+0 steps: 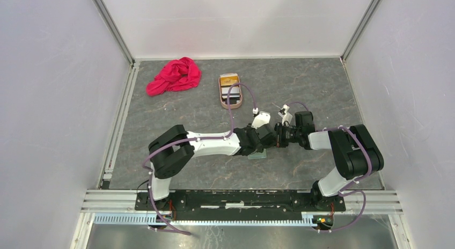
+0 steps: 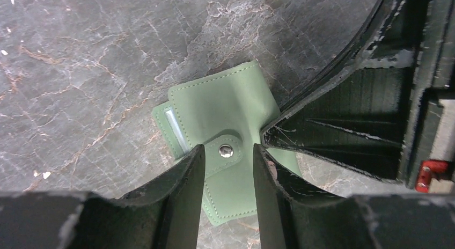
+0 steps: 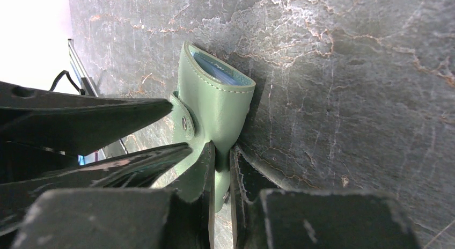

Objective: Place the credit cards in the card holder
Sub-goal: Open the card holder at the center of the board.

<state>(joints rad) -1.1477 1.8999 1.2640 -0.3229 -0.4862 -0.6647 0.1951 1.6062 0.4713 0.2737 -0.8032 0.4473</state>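
Observation:
The sage-green card holder (image 2: 222,112) lies closed mid-table, and a corner of it shows under the grippers in the top view (image 1: 258,154). My right gripper (image 3: 221,155) is shut on one edge of it and lifts that side, so the light-blue inside shows at the far end (image 3: 220,72). My left gripper (image 2: 228,150) is open, with its fingers either side of the snap tab (image 2: 226,150). The two grippers meet tip to tip in the top view, left (image 1: 264,141) and right (image 1: 277,137). The credit cards (image 1: 229,79), an orange one uppermost, lie in the tan oval tray (image 1: 222,100).
A red cloth (image 1: 174,76) lies at the back left of the grey marbled table. The tray stands behind the grippers, near the back middle. White walls with metal rails enclose the table on three sides.

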